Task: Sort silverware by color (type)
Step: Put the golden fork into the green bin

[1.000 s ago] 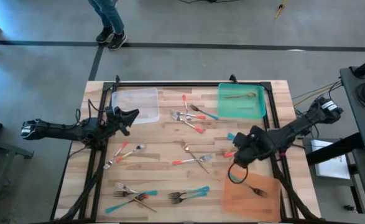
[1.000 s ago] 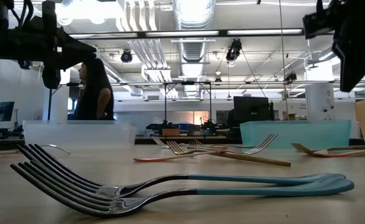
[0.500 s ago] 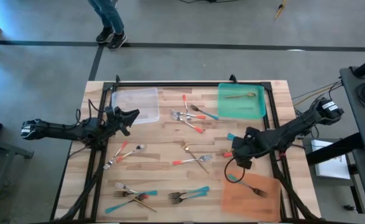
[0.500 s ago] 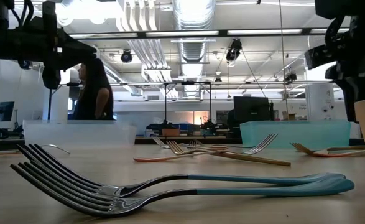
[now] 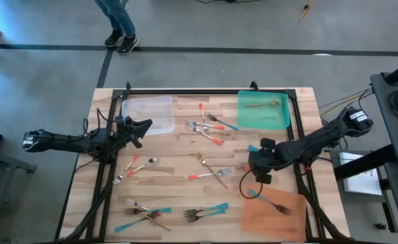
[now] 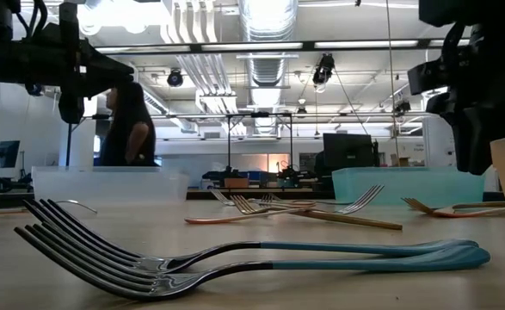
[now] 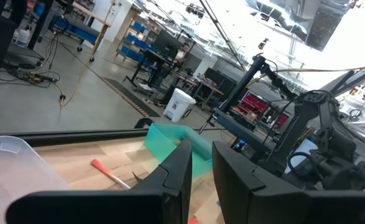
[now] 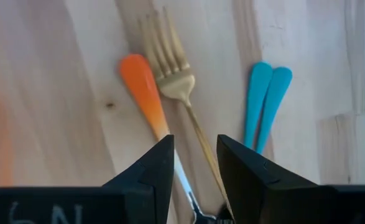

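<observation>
Forks and spoons lie scattered on the wooden table: red- and teal-handled pieces (image 5: 209,125) by the far middle, a gold fork (image 5: 215,173), teal forks (image 5: 205,211) near the front. A gold spoon (image 5: 266,104) lies in the green tray. A teal-handled fork (image 5: 266,201) rests across the orange tray's edge. My right gripper (image 5: 254,166) hovers open, pointing down; in the right wrist view (image 8: 194,168) it stands over an orange-red handle (image 8: 143,84), a gold fork (image 8: 173,68) and two teal handles (image 8: 263,99). My left gripper (image 5: 143,125) waits open beside the clear tray.
The clear tray (image 5: 148,108) sits at the far left, the green tray (image 5: 263,120) at the far right, the orange tray (image 5: 283,218) at the near right. Bare wood shows between the cutlery groups. A person (image 6: 130,120) stands beyond the far edge.
My right gripper has moved from the orange tray's corner a little toward the table's left and far edges, and it shows lower in the low view. The teal-handled fork on the orange tray's edge has come out from under it.
</observation>
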